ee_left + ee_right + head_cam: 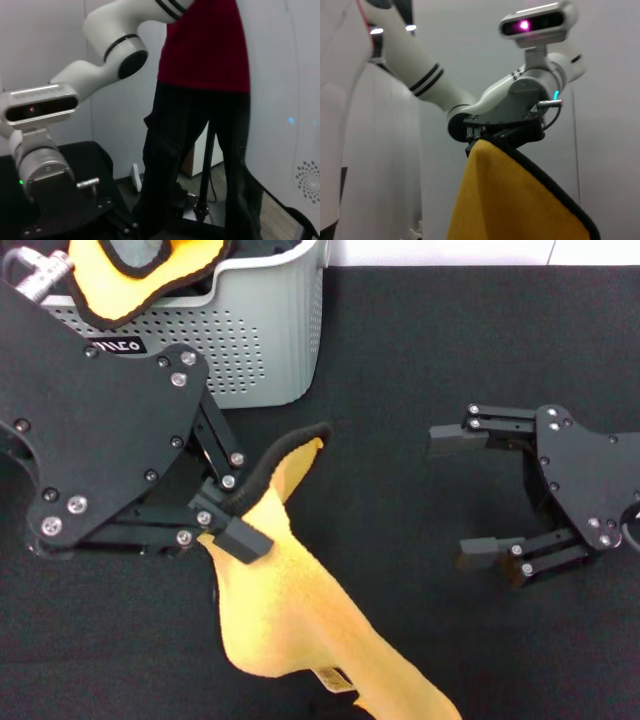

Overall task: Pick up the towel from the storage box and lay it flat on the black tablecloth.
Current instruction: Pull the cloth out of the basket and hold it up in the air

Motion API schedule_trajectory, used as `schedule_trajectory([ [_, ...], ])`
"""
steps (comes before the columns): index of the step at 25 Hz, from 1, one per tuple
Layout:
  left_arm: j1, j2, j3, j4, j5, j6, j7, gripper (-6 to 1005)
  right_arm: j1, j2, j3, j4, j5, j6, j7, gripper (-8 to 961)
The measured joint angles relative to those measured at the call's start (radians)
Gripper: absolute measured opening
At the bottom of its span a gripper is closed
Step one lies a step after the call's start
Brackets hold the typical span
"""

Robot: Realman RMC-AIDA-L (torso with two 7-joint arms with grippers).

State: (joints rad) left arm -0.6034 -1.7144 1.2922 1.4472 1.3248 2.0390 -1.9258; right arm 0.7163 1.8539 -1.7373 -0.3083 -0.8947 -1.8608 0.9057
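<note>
My left gripper (232, 510) is shut on a corner of the orange-yellow towel (300, 625) with black edge trim. The towel hangs from it over the black tablecloth (420, 360) toward the near edge, and a small white tag (335, 678) shows low on it. In the right wrist view the towel (515, 200) hangs from the left gripper (492, 137). My right gripper (455, 495) is open and empty, to the right of the towel above the tablecloth. The light grey storage box (265, 330) stands at the back left.
An orange black-edged cloth with a grey face (140, 275) lies over the box's rim. A person in a red top and black trousers (200, 100) stands beyond the table in the left wrist view.
</note>
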Motion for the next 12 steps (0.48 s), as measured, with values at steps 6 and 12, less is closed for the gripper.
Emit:
schedule_trajectory([
  [6, -0.013, -0.007, 0.045, 0.009, -0.009, 0.001, -0.012, 21, 0.056, -0.018, 0.0, -0.003, -0.011, 0.008, 0.027, 862],
  [12, -0.029, -0.019, 0.08, 0.011, -0.039, 0.0, -0.02, 21, 0.135, -0.007, 0.001, -0.005, -0.06, 0.032, 0.067, 850],
])
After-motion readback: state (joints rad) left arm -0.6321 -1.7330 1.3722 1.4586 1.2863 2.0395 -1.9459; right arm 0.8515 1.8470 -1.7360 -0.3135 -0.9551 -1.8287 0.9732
